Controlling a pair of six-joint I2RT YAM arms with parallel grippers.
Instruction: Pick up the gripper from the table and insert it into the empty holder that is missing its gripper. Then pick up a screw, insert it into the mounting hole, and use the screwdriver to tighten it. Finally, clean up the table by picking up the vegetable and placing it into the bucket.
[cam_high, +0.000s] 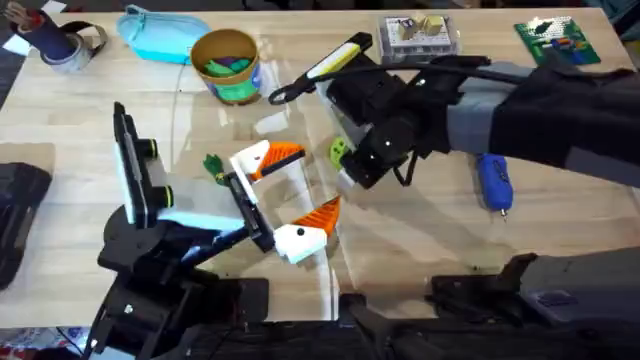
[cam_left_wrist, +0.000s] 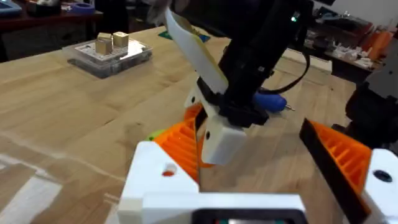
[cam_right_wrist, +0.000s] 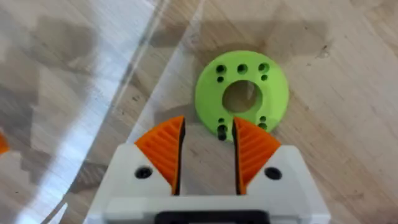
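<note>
Nearest the bases, the left gripper sits high over the table with jaws spread wide and nothing between them. A small green bit lies just beside it; we take it for the vegetable but can't confirm. Just past it, the right gripper points down at a flat green ring disc with small holes. Its jaws are a narrow gap apart, the orange pads are at the disc's near rim, and nothing is clamped that we can see. The disc lies on bare wood next to a clear sheet. The screwdriver lies untouched on the table under the right forearm, well apart from both grippers. Farther back the bucket stands upright with coloured bits already inside, and a clear parts box sits at the far edge. Risks as we judge them: the disc is thin and flat, so pads closing on its rim may skid it away or onto the sheet. The gap looks tight, so a slight offset lands a pad on top of the disc. The two grippers are close, so any sweep toward the middle could make them collide.
</note>
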